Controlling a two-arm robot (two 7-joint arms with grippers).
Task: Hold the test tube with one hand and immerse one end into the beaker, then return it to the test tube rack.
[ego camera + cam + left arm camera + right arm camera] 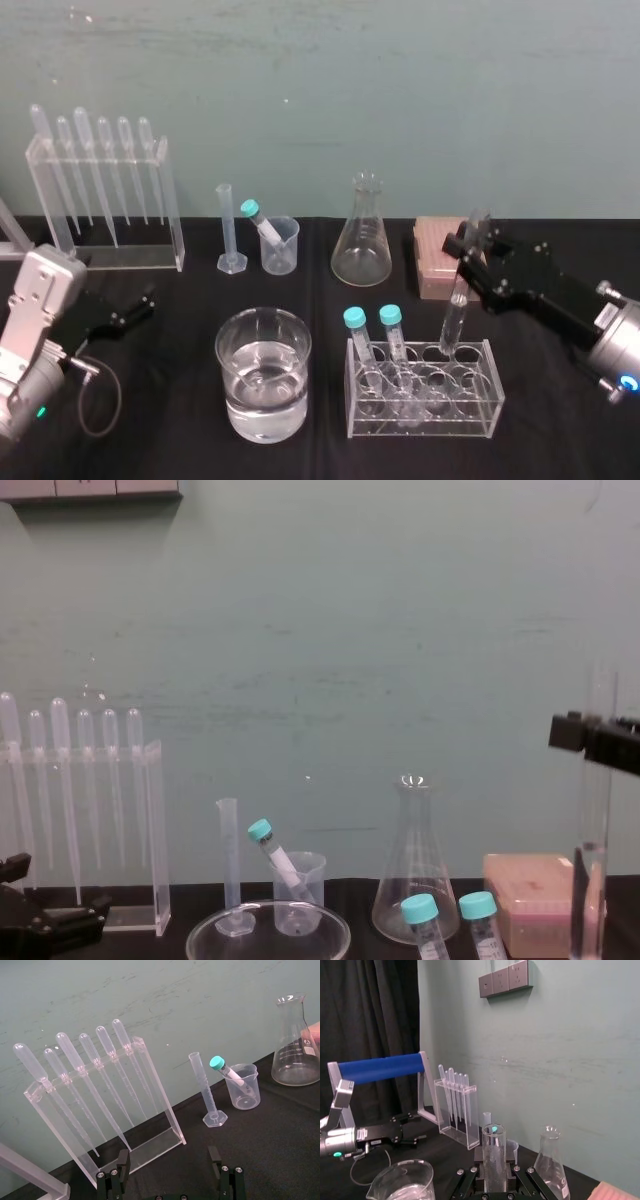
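**Test tube** [462,290]. Long, clear, uncapped. Lower end at or just above a back-row hole of the test tube rack [420,428], toward 2 o'clock of the rack's middle. Top leaning slightly toward 1 o'clock in the head view.

**Right gripper** [472,243]. Clamped narrowly on the tube's upper part, just below the mouth. Arm reaching in from 3 o'clock.

**Left gripper** [169,1165]. Parked low at 9 o'clock of the beaker, well apart from it. Fingers spread wide, nothing between them.

**Beaker** [263,420]. Part-filled with clear liquid. Near the rack, at its 9 o'clock.

**Neighbours.**
- Two teal-capped tubes [372,335] at the rack's 9 o'clock end, between the held tube and the beaker.
- Conical flask [362,240] at 11 o'clock of the rack.

**Stage, as judged.** Lift-out and dip complete; lowering into the rack outstanding.

**Hazards, as judged.**
- Lowering on a tilt: glass binding against the hole edge, with the light rack dragged or tipped.
- High grip on smooth glass: slipping or swinging at the lower end, hence a missed hole or a knock against the rack.
- Return leg: small hole, easily missed, with the tube jammed on the rack's top plate.
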